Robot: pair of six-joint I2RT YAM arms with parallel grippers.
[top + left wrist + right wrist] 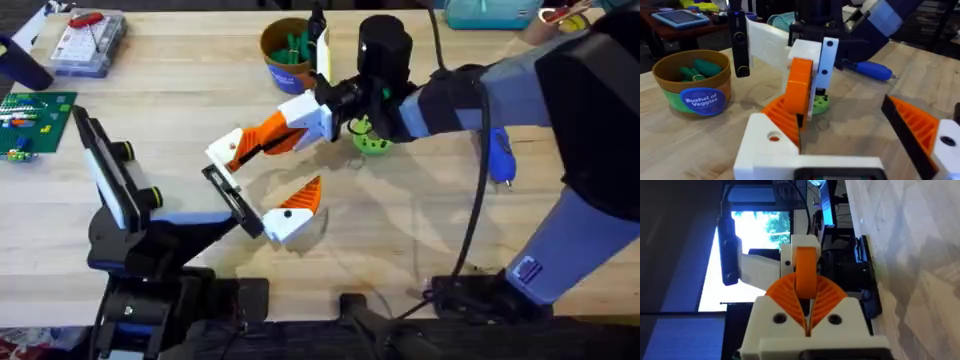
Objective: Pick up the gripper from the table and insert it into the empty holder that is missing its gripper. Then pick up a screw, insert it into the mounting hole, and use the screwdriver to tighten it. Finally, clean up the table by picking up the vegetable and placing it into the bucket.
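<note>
Overhead: right gripper [262, 141], reaching across table middle, clamped orange wedge-shaped plastic finger with white blocky base [300, 118] above wooden table [180, 110], beside thin black bracket bar [232, 201] on left arm's wrist. Matching orange ribbed finger [292, 210] sat at bar's other end. Lime-green round toy piece [372, 139] lay on table under right arm, near tan-rimmed round tub [285, 50]. Blue-handled screwdriver [500, 155] lay to right.

Left wrist: left gripper [860, 145] spread wide, holding nothing; tub held dark green sticks.

Right wrist: orange ribbed pads [782, 292] pinched wedge finger.

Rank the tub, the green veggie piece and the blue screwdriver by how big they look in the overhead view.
1. Tub
2. Blue screwdriver, looks close to the tub, so unsure
3. Green veggie piece, partly hidden by the arm
</note>
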